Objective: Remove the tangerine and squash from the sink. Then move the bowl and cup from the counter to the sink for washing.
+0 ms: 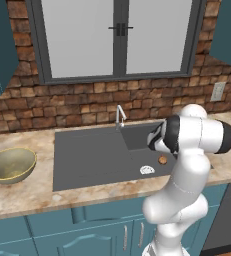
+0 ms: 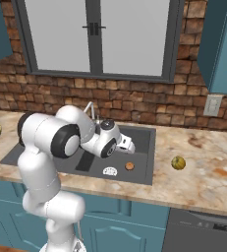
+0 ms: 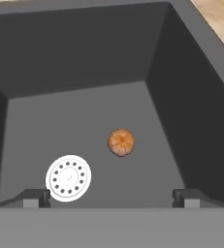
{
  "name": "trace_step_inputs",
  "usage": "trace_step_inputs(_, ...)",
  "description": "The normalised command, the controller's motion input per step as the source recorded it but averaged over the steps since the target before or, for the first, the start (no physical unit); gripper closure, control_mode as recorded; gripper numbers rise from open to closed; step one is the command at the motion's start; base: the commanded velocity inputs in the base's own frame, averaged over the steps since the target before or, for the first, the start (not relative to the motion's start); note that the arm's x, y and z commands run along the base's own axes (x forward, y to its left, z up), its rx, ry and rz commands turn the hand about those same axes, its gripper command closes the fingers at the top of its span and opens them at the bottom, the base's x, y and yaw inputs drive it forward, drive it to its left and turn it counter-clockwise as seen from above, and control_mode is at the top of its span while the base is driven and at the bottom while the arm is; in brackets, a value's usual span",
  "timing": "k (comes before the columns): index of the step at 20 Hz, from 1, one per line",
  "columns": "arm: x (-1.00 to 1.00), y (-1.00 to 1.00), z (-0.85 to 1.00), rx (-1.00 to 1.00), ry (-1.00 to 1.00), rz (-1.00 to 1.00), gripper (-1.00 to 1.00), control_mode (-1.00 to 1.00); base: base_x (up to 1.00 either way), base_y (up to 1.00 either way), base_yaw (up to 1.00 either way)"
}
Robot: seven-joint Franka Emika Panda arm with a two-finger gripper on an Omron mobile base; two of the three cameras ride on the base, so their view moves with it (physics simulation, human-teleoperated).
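**Open pincer over basin, tangerine next**

Your gripper (image 3: 111, 198) hangs above the sink (image 3: 74, 72) with jaws spread wide, nothing held — lined up for the tangerine (image 3: 120, 142) beside the white drain (image 3: 68, 178). The squash (image 2: 178, 163) sits on the right counter, out already. The bowl (image 1: 9, 165) waits far left, untouched.

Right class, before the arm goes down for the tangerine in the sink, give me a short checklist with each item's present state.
1. Gripper open: ok.
2. Gripper empty: ok.
3. Tangerine lies on the basin floor, ahead of the fingertips, between them: ok.
4. Nothing touching the tangerine; the white drain sits apart from it: ok.
5. Squash already out, on the counter right of the sink: ok.
6. Bowl waiting on the counter, left of the sink: ok.
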Motion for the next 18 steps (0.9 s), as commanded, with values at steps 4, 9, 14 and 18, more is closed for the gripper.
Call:
trace_step_inputs(4, 0.08, -0.04, -0.11, 0.00, 0.02, 0.00, -1.00, -1.00, 0.00, 0.00, 0.00)
trace_step_inputs(9, 0.09, -0.09, -0.13, 0.00, 0.02, 0.00, -1.00, -1.00, 0.00, 0.00, 0.00)
trace_step_inputs(14, 0.08, -0.10, -0.14, 0.00, 0.03, 0.00, -1.00, -1.00, 0.00, 0.00, 0.00)
trace_step_inputs(18, 0.09, -0.07, -0.16, 0.00, 0.04, 0.00, -1.00, -1.00, 0.00, 0.00, 0.00)
